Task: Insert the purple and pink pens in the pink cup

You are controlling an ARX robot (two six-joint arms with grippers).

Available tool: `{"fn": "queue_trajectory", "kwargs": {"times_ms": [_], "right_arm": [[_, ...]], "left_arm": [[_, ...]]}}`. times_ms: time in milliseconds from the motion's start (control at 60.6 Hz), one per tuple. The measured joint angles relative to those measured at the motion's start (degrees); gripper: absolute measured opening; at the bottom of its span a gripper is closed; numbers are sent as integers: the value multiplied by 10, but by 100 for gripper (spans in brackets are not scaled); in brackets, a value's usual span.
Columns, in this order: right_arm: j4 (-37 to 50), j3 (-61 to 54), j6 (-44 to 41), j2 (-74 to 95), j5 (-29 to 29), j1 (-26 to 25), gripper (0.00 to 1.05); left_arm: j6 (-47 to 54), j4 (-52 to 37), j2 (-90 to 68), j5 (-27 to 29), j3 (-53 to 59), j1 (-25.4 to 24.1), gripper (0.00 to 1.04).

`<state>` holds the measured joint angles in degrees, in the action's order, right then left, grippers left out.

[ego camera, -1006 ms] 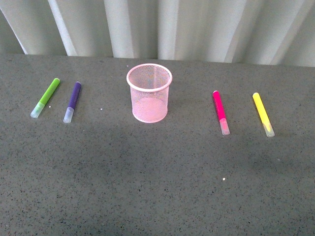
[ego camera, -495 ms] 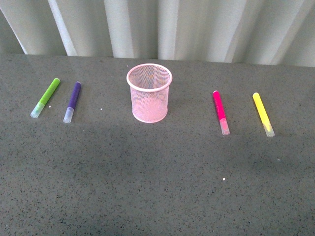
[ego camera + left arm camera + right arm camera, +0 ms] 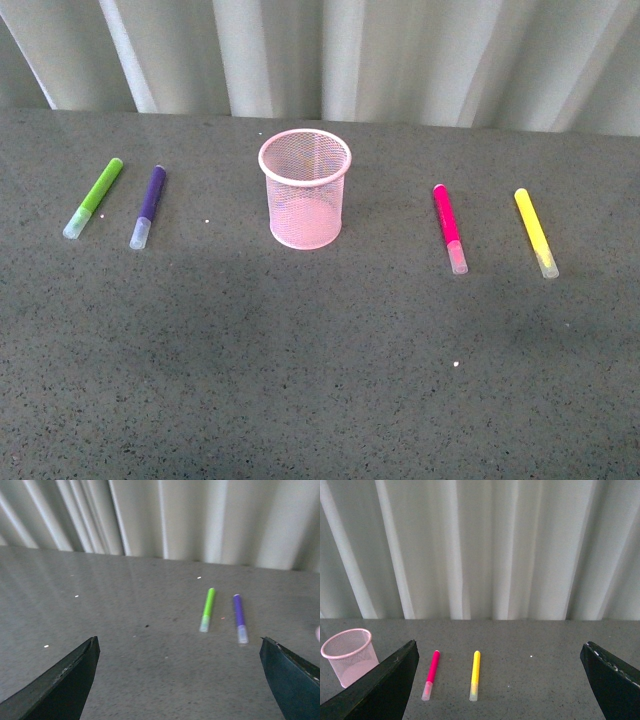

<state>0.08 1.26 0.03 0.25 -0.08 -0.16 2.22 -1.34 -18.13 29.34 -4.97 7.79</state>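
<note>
In the front view the pink cup stood upright just left of centre in the upper half of the frame, its mouth open and nothing visible inside. The purple pen lay flat on the table at the left of the frame, well apart from the cup. The green marker lay just beside it, further left. The pink pen lay flat at the right, with the yellow marker near it, further right. All four had their pale caps toward the lower edge of the frame. Neither arm showed in that view.

The left claw had its jaws wide apart and held nothing, and its camera faced the purple pen and green marker. The right claw was likewise spread and empty, facing the pink pen, the yellow marker and the cup.

Neither pen had been lifted, so the step in hand was probably the reach and first grasp. It would go best with each arm taking the pen on its own side. The jaws should be set across the barrel rather than along it, closing on the coloured middle and not the smooth cap. At the purple pen one finger would have to drop into the narrow gap beside the green marker without nudging either pen. Because the pens lay so low, the fingertips would need to come almost to the table. The mesh cup looked light, so a low, upright release inside its rim seemed safest, one arm at a time.
</note>
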Motion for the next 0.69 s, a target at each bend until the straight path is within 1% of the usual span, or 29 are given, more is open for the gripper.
{"fn": "queue_trajectory", "kwargs": {"times_ms": [99,132,214,264,297,313,346,412,544,643,693], "right_arm": [[0,0,0,0,0,0,98],[0,0,0,0,0,0,98],[0,0,0,0,0,0,98],[0,0,0,0,0,0,98],[0,0,0,0,0,0,98],[0,0,0,0,0,0,98],[0,0,0,0,0,0,98],[0,0,0,0,0,0,98],[0,0,0,0,0,0,98],[0,0,0,0,0,0,98],[0,0,0,0,0,0,98]], "left_arm": [[8,-101,-96,-9,-19,-5,98],[10,-148,-140,-28,-31,-13,98],[10,-235,-237,-69,-68,-32,98],[12,-277,-299,-92,-96,-45,98],[11,-289,-337,-108,-115,-55,98],[7,-291,-360,-125,-129,-61,98],[5,-291,-395,-140,-149,-69,98],[-8,-275,-476,-189,-205,-87,98],[4,-227,-610,-217,-321,-96,98],[28,-145,-701,-247,-428,-91,98],[40,-108,-731,-254,-468,-86,98]]}}
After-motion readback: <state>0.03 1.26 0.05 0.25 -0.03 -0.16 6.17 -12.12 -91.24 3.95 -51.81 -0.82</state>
